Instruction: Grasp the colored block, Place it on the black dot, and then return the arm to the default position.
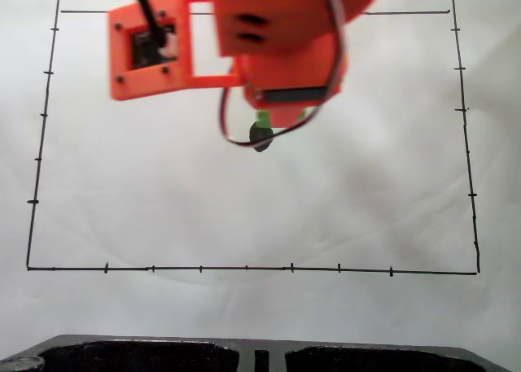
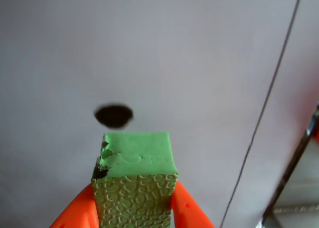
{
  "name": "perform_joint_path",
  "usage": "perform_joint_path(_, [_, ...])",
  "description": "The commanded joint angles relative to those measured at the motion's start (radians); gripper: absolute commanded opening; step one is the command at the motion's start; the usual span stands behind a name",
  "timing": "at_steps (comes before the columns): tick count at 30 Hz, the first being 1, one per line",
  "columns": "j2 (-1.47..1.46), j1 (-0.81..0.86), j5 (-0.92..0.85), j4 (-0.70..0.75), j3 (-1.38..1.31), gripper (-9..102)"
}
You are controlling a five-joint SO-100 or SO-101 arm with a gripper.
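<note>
The worktop (image 1: 163, 193) is covered by white paper, marked with a thin black border line (image 1: 244, 268) with tick marks, forming a large rectangle in the fixed view. A dark tray-like edge (image 1: 260, 356) is seen along the bottom of that view.

The arm (image 1: 285, 30), orange plastic, is seen entering from the top of the fixed view, above the upper middle of the rectangle. A square-framed camera mount (image 1: 146, 50) is carried on its left side as that view shows it, and black cables (image 1: 236, 140) are looped below the body.

The jaws (image 2: 134, 208) are seen at the bottom of the wrist view, closed narrowly on the colored block (image 2: 137, 178), one orange finger pressed to each side. The block is lime green, with a crackled texture on the near face and a chipped, dark-smudged corner at upper left. In the fixed view only a sliver of green (image 1: 264, 118) is visible under the arm.

The black dot (image 2: 113, 115) is seen in the wrist view just beyond the block's far edge, slightly left, not covered by it. Whether the block is touching the paper or held just above cannot be told. In the fixed view the dot (image 1: 261, 136) is found right below the green sliver, partly crossed by a cable.
</note>
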Motion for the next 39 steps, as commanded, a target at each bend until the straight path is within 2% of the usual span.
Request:
perform_joint_path(1, [0.046, 0.043, -0.067, -0.014, -0.040, 12])
perform_joint_path(6, [0.035, 0.067, -0.115, -0.032, -0.032, 12])
perform_joint_path(33, [-0.143, 0.054, -0.140, -0.181, -0.003, 12])
perform_joint_path(39, [-0.140, 0.052, -0.161, -0.163, -0.002, 19])
